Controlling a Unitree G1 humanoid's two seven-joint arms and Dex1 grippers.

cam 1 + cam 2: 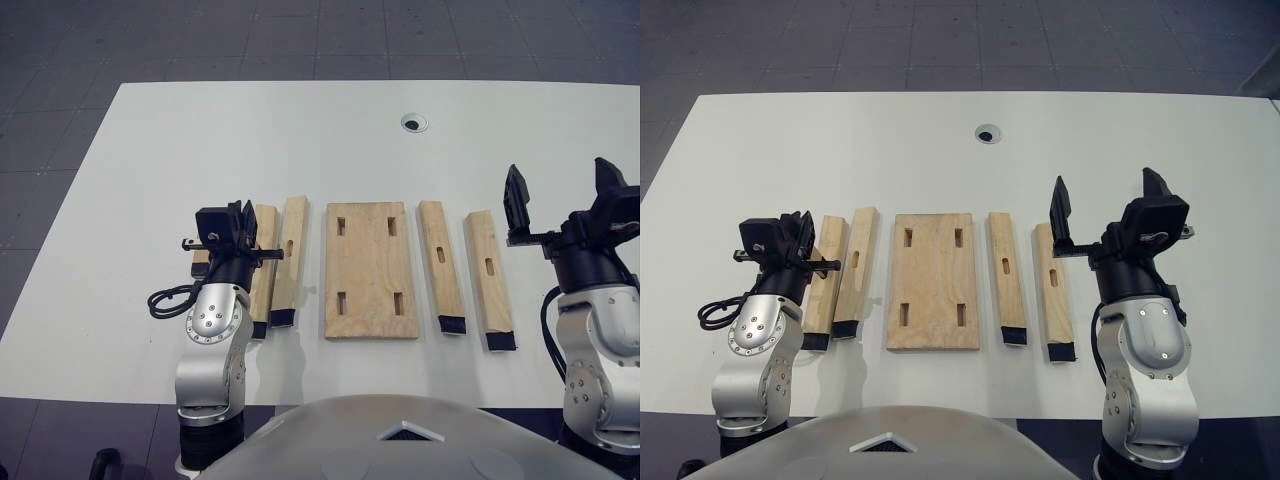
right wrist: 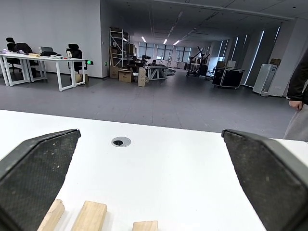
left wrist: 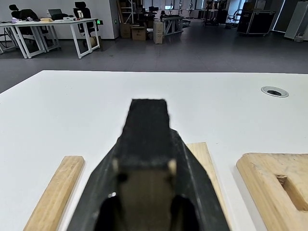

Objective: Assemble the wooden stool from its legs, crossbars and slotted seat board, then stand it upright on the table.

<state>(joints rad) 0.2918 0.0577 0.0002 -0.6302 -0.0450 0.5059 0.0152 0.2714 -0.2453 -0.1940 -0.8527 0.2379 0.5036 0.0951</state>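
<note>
The slotted seat board [image 1: 370,270] lies flat mid-table. Two wooden legs [image 1: 291,258] with black ends lie side by side left of it, and two more [image 1: 441,265] to its right. A short wooden piece [image 1: 200,262], perhaps a crossbar, peeks out beside my left wrist. My left gripper [image 1: 244,218] hovers low over the outer left leg [image 1: 264,270], its black fingers [image 3: 148,139] pressed together with nothing seen between them. My right gripper [image 1: 562,195] hangs above the table just right of the outer right leg [image 1: 489,280], pads [image 2: 38,178] spread wide.
A round cable hole [image 1: 414,122] sits in the white table's far half. A black cable [image 1: 165,300] loops beside my left arm. The table's front edge [image 1: 100,398] runs close to the wood ends. Desks and shelving fill the room beyond.
</note>
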